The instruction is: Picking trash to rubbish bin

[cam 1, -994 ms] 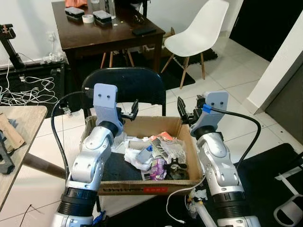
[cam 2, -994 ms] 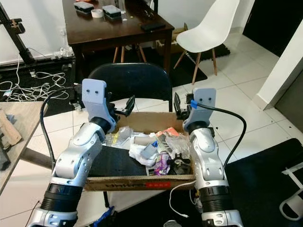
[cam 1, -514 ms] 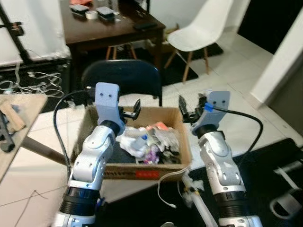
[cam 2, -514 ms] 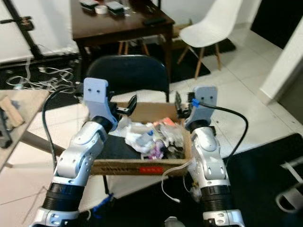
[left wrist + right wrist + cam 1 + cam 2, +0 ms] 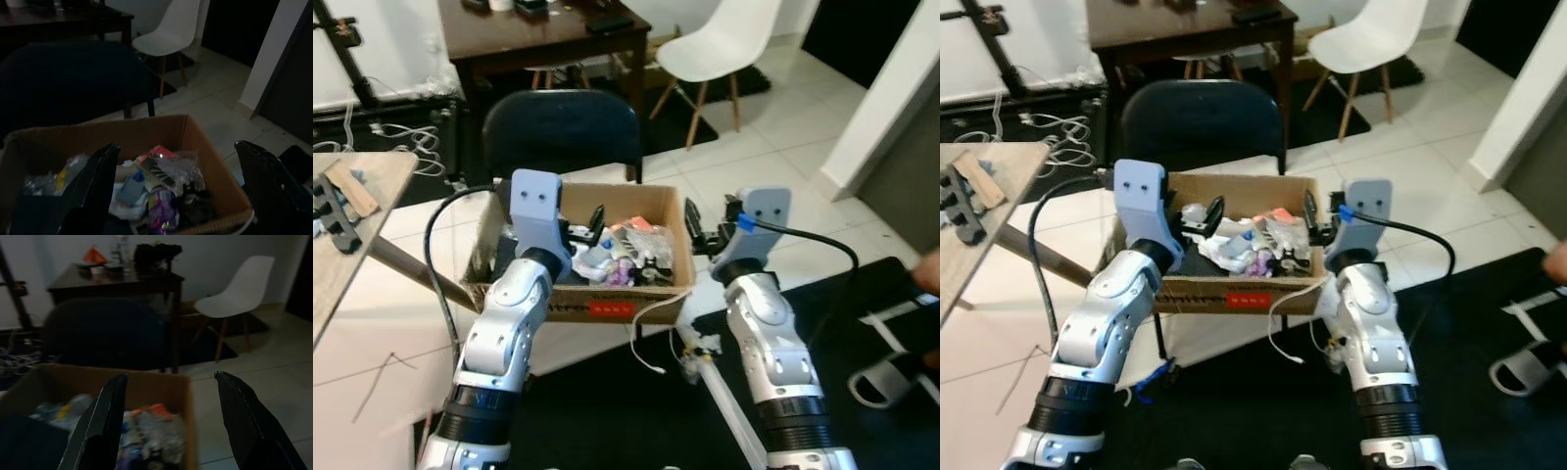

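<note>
Flanking trash box (image 5: 578, 294) | left hand (image 5: 589, 227), right hand (image 5: 697, 227) raised, fingers spread

Showing two silver metallic robot arms with black ribbed wrist collars. Wearing pale lavender-blue plastic camera housings, the left housing (image 5: 534, 204) bearing two small dark screw holes. Carrying a thick black cable (image 5: 813, 248) with a blue tag. Ending in the left gripper (image 5: 597, 223) and the right gripper (image 5: 691, 222), each with long black fingers.

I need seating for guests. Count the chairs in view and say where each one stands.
2. A black chair stands right behind the cardboard box of trash. A white chair stands farther back on the right, beside the dark table. Others may be hidden.
</note>
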### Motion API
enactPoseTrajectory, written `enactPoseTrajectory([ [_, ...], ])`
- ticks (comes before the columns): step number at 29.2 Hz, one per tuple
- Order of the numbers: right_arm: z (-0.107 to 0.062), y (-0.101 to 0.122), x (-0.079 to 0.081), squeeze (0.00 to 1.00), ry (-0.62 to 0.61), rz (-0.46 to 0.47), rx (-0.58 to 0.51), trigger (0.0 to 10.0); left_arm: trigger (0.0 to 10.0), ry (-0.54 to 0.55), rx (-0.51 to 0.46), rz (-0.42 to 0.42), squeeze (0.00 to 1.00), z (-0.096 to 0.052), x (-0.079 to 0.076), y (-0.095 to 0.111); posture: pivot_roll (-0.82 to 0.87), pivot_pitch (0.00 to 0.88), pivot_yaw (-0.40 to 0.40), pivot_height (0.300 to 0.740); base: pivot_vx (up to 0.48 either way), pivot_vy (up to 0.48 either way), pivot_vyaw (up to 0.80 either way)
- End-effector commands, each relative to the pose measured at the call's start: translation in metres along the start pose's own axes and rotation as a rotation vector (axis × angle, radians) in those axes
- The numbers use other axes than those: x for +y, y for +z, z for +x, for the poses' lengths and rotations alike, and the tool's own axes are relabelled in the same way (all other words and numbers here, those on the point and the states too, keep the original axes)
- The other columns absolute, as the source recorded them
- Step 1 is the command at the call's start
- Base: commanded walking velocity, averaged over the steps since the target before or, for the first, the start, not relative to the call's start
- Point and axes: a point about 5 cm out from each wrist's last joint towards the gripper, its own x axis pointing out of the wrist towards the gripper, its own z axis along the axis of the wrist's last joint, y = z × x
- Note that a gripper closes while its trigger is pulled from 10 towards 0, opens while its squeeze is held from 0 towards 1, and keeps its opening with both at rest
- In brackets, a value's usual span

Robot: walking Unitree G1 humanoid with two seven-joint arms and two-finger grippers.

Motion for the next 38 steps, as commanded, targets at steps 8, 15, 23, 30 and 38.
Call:
enactPoseTrajectory([
  [8, -0.0028, -0.0042, 0.0056, 0.0, 0.012, 0.014, 0.014, 10.0, 10.0, 0.008, 0.03, 0.005, 0.0, -0.0032, 0.0034, -0.005, 0.02, 0.15, 0.013, 0.74, -0.032, 0.0, 0.0],
  [15, -0.0037, -0.0049, 0.0059, 0.0, 0.007, 0.018, 0.014, 10.0, 10.0, 0.0, 0.033, 0.008, 0.0, -0.0026, 0.0029, -0.0048, 0.02, 0.15, 0.02, 0.74, 0.0, 0.0, 0.0],
  [23, -0.0048, -0.0059, 0.0062, 0.0, 0.005, 0.02, 0.016, 10.0, 10.0, -0.003, 0.039, 0.015, 0.0, -0.0029, 0.0036, -0.0052, 0.03, 0.151, 0.025, 0.74, 0.0, 0.0, 0.0],
  [30, -0.0039, -0.0071, 0.0101, 0.0, 0.041, -0.081, 0.03, 10.0, 10.0, 0.004, 0.038, 0.031, 0.0, -0.0022, 0.0042, -0.0057, 0.03, 0.152, 0.026, 0.74, 0.0, 0.0, 0.11],
  [38, -0.004, -0.0082, 0.0123, 0.0, 0.057, -0.106, 0.037, 10.0, 10.0, 0.007, 0.044, 0.032, 0.0, -0.0027, 0.0037, -0.0068, 0.03, 0.151, 0.025, 0.74, 0.0, 0.0, 0.8],
])
